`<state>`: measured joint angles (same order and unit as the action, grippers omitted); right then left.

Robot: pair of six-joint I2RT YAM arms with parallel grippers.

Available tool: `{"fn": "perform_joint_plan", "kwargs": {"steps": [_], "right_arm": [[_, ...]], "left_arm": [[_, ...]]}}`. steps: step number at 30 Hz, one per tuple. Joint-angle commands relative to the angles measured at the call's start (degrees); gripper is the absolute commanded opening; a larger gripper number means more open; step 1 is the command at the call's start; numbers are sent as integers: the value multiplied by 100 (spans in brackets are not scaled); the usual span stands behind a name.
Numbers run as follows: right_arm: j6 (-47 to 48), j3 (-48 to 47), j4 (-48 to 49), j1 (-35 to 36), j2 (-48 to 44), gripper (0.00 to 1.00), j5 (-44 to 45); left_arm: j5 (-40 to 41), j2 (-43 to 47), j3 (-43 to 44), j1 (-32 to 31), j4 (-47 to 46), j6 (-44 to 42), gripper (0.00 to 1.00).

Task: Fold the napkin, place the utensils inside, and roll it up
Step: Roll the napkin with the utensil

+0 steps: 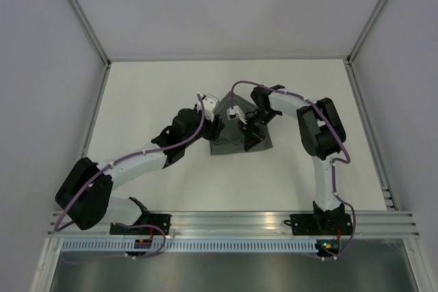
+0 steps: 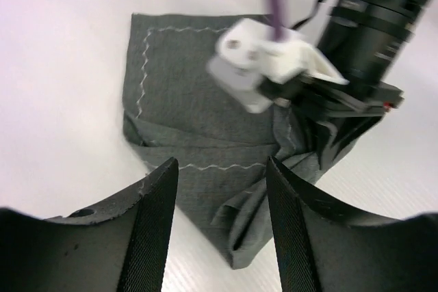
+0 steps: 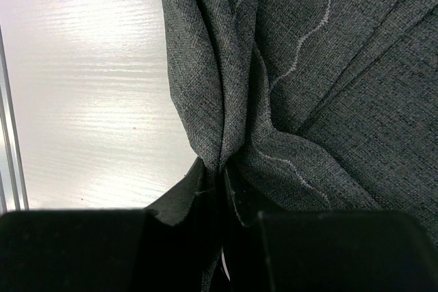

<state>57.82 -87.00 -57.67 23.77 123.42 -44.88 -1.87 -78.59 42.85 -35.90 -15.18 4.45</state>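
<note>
R end effector (image 3: 222, 177) clenched on napkin (image 3: 328, 100), part-hidden; L end effector (image 2: 220, 169) released.

The napkin (image 2: 198, 107) is matt, coarse-woven grey cloth; the table (image 3: 82, 87) is smooth, white, softly glossy; the left gripper (image 2: 220, 163) has black, finely knurled fingers (image 2: 154, 237)

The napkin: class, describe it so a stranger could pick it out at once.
On the white table, look near the middle. The napkin lies partly folded just ahead of the open left end effector, a bunch of it pinched by the right end effector. It is the only soft thing: dark grey fabric with a pale wavy stitch line.
</note>
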Motion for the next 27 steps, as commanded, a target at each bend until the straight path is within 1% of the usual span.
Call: {"fn": "perform_joint_plan", "kwargs": {"steps": [1, 3, 4, 6, 9, 10, 15, 22, 27], "right_arm": [[361, 87, -262, -92, 499, 17, 612], [353, 26, -323, -118, 578, 17, 612], [361, -9, -359, -127, 613, 17, 612], [361, -115, -464, -153, 710, 17, 586], [379, -238, -604, -206, 806, 17, 542], [388, -256, -623, -215, 824, 17, 542], [361, -317, -675, -232, 886, 17, 568], [353, -388, -728, -241, 947, 17, 586], [353, -475, -816, -241, 1018, 17, 577]], "left_arm": [[1811, 203, -565, -924, -1300, -962, 59], [2101, 195, -725, -1190, -1540, -1261, 61], [2207, 168, -812, -1461, -1636, -1358, 61], [2532, -42, -831, -1839, -1813, -1683, 61], [2770, -428, -796, -2166, -2006, -2052, 62], [2849, -577, -709, -2402, -2067, -2271, 62], [3025, -1606, -182, -3062, -1919, -3019, 63], [2745, -2213, 82, -3125, -1726, -3476, 64], [2560, -2556, 294, -3020, -1515, -3653, 64]]}}
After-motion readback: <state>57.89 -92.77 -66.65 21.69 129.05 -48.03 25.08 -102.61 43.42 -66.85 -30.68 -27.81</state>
